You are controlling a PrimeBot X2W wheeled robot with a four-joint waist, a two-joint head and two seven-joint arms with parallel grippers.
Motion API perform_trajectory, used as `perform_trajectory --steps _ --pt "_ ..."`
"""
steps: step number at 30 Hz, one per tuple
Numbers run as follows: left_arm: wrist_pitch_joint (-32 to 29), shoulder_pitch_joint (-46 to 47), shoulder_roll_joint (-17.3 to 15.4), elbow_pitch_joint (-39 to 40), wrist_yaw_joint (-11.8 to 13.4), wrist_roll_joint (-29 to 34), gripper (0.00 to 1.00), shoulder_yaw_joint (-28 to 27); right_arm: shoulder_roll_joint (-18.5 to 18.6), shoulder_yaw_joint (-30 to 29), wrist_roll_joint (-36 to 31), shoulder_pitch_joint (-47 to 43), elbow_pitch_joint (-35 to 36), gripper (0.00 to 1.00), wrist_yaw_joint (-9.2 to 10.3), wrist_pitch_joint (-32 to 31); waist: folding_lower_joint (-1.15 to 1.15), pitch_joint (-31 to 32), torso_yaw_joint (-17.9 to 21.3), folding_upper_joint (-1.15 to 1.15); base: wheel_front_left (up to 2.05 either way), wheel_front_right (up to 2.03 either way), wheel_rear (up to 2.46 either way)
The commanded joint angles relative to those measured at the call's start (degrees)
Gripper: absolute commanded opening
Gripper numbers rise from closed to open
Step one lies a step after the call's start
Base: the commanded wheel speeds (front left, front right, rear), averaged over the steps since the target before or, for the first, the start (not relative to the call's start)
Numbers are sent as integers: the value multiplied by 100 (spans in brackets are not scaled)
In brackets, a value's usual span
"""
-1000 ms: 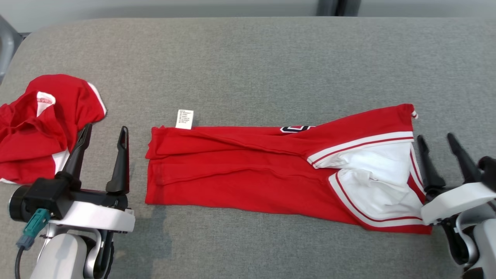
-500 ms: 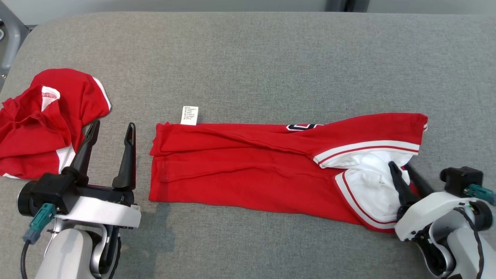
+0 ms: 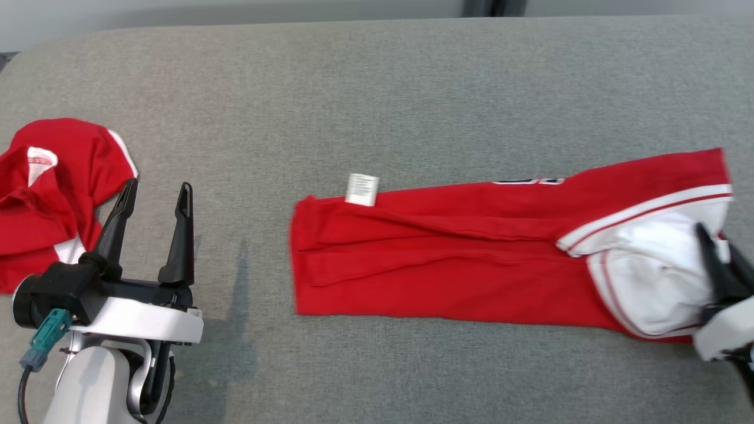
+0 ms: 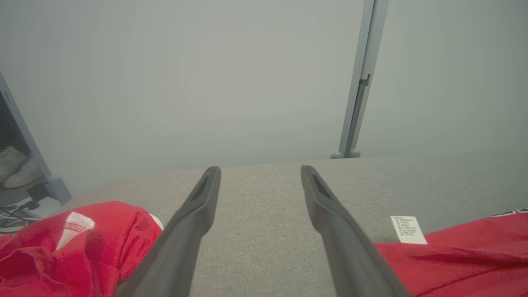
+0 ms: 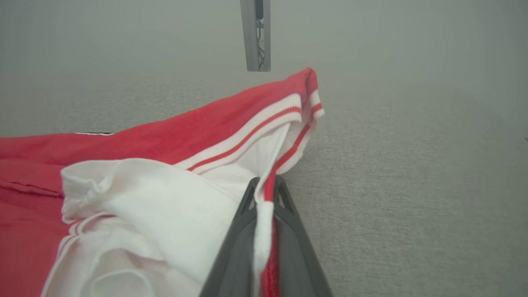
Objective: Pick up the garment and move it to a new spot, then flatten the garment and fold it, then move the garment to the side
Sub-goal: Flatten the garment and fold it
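A: Garment (image 3: 471, 259) – where's it at?
B: Long red strip lying flat on the grey surface (image 3: 377, 88), mid-to-right in head view, care label (image 3: 362, 189) at its far-left corner.
A: What changed?
B: R claw (image 5: 267, 185) was spread beside the white-trimmed end a sec ago. Now it's pressed together, pinching that red/white edge; wrist view shows cloth betw the fingers. Cam shifted too, but the gap to the crumpled red top (image 3: 53, 188) at left is wider, so the strip looks dragged to the right.
A: L claw (image 3: 158, 185)?
B: Spread, empty, over bare surface betw the two, touching neither.
A: Meaning?
B: Prob the move-to-side step is underway. Only one end is held, so the folds may slip.
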State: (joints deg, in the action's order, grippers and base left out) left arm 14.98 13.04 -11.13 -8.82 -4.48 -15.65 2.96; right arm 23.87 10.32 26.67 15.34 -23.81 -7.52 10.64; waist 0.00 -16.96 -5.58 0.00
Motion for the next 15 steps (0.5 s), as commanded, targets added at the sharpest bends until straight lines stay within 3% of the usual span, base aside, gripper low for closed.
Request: perform_trajectory --steps 1,7,15 --pt "16 -16 4 6 -37 52 100 -28 165 -219 -53 -129 66 0 5 46 0 7 71 0 0 0 0" --pt "16 30 13 22 -100 114 100 -75 322 -708 -42 -311 156 0 5 -16 0 6 237 0 0 0 0" --pt "16 20 11 23 -137 176 100 -123 148 -432 54 -128 464 0 4 -213 0 48 371 0 0 0 0"
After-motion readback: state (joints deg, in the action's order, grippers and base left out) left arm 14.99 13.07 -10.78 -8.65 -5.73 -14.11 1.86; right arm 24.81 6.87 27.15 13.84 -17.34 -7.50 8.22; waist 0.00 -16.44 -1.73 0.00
